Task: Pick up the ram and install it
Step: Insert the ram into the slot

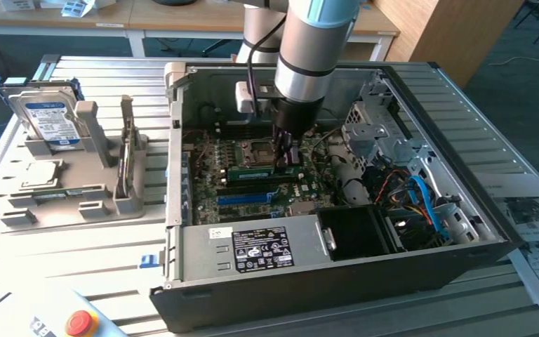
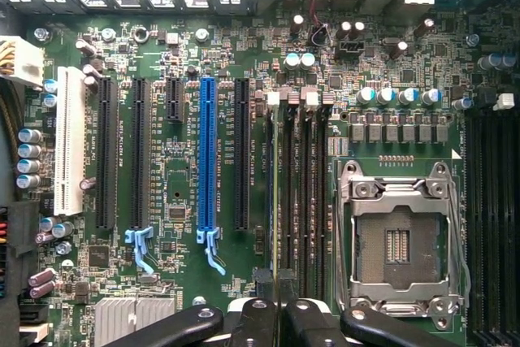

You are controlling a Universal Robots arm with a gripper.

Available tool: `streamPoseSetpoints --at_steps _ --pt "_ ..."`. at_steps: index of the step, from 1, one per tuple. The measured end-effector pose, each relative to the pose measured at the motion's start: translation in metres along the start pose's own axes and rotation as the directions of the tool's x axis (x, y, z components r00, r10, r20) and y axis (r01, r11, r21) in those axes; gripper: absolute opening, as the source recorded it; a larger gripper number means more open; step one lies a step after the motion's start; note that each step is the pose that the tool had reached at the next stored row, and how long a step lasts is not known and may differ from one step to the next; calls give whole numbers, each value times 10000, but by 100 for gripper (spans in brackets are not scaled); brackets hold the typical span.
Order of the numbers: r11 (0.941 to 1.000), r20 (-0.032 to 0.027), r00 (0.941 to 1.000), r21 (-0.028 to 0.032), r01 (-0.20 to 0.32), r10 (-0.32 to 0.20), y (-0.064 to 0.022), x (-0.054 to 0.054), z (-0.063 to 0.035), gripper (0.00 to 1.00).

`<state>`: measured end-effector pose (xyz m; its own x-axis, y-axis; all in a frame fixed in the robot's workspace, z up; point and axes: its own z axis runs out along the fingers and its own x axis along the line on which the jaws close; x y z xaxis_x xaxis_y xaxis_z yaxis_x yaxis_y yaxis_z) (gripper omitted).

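In the exterior view, at nine o'clock, a grey holder (image 1: 73,205) on the slatted surface (image 1: 82,247) carries a hard drive (image 1: 48,123) whose blue-and-white label is too small to read. At the centre stands the open computer case (image 1: 344,281); the black label on its power supply (image 1: 263,249) is just as unreadable. The fingers (image 1: 285,145) (image 2: 289,286) stand narrow, pinching the ram (image 1: 260,170) (image 2: 270,193), a thin green stick held on edge over the memory slots, at six o'clock of the empty processor socket (image 1: 255,149). Case walls hem the board; blue cables (image 1: 424,196) crowd four o'clock. Printed sheets (image 1: 532,217) lie at three o'clock.
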<state>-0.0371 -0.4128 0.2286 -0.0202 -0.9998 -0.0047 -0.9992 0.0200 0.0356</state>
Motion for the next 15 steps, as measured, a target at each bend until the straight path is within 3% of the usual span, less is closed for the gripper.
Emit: streamPoseSetpoints --at_steps 15 --pt "10000 -3 10000 1 35 -35 1 -6 14 12"
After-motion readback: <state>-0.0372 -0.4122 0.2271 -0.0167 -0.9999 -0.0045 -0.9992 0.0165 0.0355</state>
